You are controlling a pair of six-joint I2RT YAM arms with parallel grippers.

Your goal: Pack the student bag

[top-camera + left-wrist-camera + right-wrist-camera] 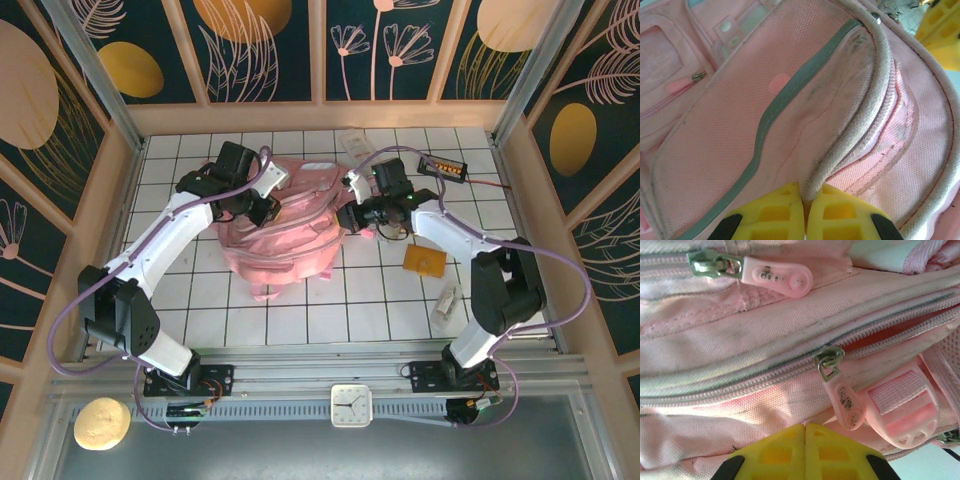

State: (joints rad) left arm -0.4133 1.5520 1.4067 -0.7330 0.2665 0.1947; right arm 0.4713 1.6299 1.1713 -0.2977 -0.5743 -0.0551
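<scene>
My left gripper (805, 212) was clenched on the pale piped seam (860, 115) of the student bag (275, 235), which lay in the middle of the tiled table (300, 320) between my arms. I judged that pinch was there to steady the flap. My right gripper (805, 450) was pressed shut at the bag's right side, just beside a zipper pull (844, 402) and probably meant for it. Whether it had caught any fabric I could not tell.

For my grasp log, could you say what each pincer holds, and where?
Left pincer pinches the student bag by its piped edge; right pincer shut, hold unclear.
</scene>
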